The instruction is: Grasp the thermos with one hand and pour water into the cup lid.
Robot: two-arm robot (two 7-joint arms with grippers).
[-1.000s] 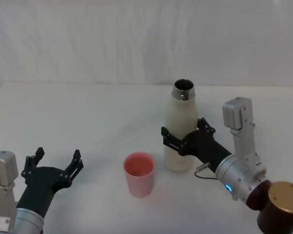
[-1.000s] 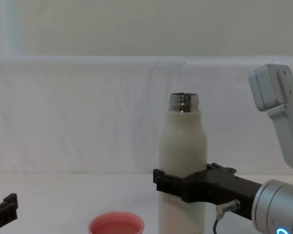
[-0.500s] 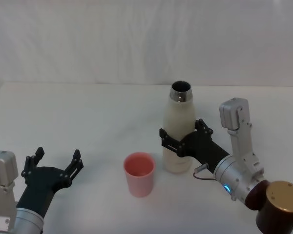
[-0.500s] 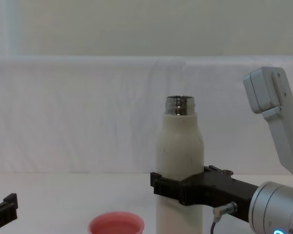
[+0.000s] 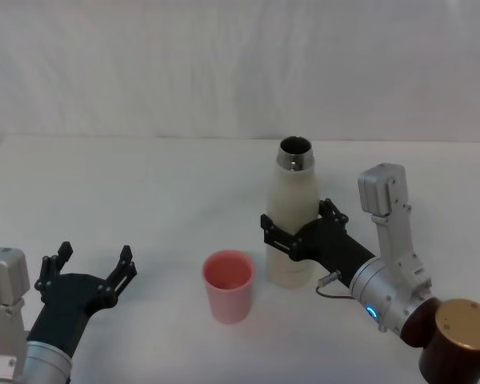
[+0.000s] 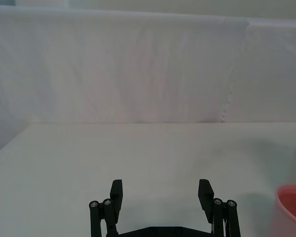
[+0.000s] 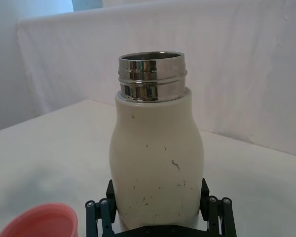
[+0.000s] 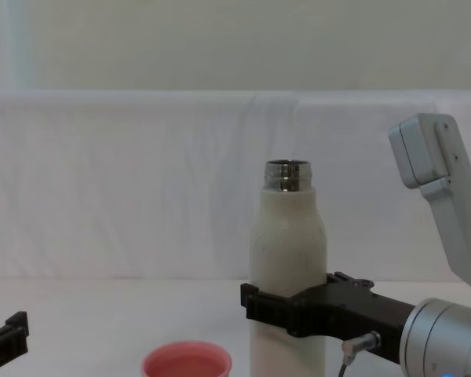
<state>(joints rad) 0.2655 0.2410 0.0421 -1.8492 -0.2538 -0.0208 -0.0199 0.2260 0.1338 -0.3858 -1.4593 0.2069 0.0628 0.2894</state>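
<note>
We see the right gripper (image 5: 294,232) clamped around the lower body of the thermos (image 5: 293,224), one black finger (image 7: 98,216) on each side. The thermos stands upright on the white table (image 5: 160,184), its steel neck open. The pink cup lid (image 5: 228,285) sits just beside those fingers, apart from the bottle. The left gripper (image 5: 88,270) rests well apart, fingers spread wide.

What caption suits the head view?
Right gripper clamped around the upright, uncapped thermos beside the pink cup lid; left gripper open, idle at the near left.
</note>
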